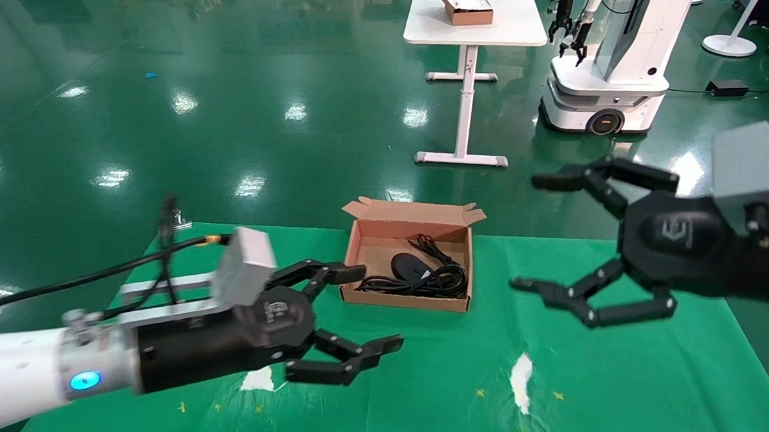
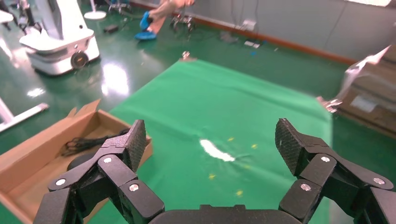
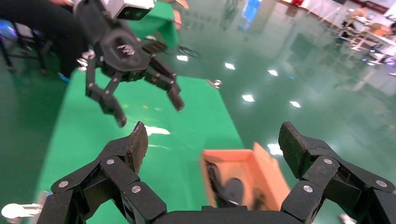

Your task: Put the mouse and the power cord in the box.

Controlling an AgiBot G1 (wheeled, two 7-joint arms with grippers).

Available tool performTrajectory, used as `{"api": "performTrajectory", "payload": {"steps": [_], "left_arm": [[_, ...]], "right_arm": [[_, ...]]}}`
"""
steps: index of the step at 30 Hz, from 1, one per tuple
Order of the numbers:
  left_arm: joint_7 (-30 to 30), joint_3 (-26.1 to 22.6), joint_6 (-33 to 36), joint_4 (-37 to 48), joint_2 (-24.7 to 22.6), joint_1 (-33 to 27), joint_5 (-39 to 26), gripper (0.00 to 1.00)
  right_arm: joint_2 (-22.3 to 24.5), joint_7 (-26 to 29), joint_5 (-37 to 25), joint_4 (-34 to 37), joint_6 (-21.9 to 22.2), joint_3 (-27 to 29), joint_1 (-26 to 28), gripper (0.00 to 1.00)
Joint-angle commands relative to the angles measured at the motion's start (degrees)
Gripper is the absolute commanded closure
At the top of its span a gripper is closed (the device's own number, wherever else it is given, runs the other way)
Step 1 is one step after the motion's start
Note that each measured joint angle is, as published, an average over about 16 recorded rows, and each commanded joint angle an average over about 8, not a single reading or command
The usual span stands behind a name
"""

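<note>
The brown cardboard box (image 1: 400,301) stands on the green cloth at the middle of the table, flaps on its far edge. Inside it lie the glossy black mouse (image 1: 406,264) and the coiled black power cord (image 1: 433,282). My left gripper (image 1: 378,307) hovers open just left of the box, nothing between its fingers. My right gripper (image 1: 527,233) hangs open and empty to the right of the box, raised above the cloth. The left wrist view shows the left gripper (image 2: 211,133) over bare cloth with the box (image 2: 28,156) beside it. Below the right gripper (image 3: 212,140), its wrist view shows the box (image 3: 268,170) and mouse (image 3: 232,189).
The green cloth has white torn patches (image 1: 521,372) near the front. Beyond the table's far edge is shiny green floor, a white table (image 1: 480,30) carrying a small reddish-brown box (image 1: 470,11), and another white robot (image 1: 610,74) at the back right.
</note>
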State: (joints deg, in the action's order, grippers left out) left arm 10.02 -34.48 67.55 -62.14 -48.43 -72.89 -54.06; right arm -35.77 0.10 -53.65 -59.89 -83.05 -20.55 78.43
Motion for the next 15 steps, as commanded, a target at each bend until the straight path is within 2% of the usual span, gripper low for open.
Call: {"api": "performTrajectory", "payload": {"steps": [1,15], "left_arm": [[0.08,2.00,1.97,-1.24,1.45,1.23,1.32,0.00],[0.64,16.00,15.73,-9.91,11.62,9.81,10.58,0.00]], "right_arm": [[0.07,0.97,1.08,-1.25,-0.24,0.41,-1.54,0.00],[0.55,7.85,8.69,-10.09,-1.95,3.34,-12.43,0.00]]}}
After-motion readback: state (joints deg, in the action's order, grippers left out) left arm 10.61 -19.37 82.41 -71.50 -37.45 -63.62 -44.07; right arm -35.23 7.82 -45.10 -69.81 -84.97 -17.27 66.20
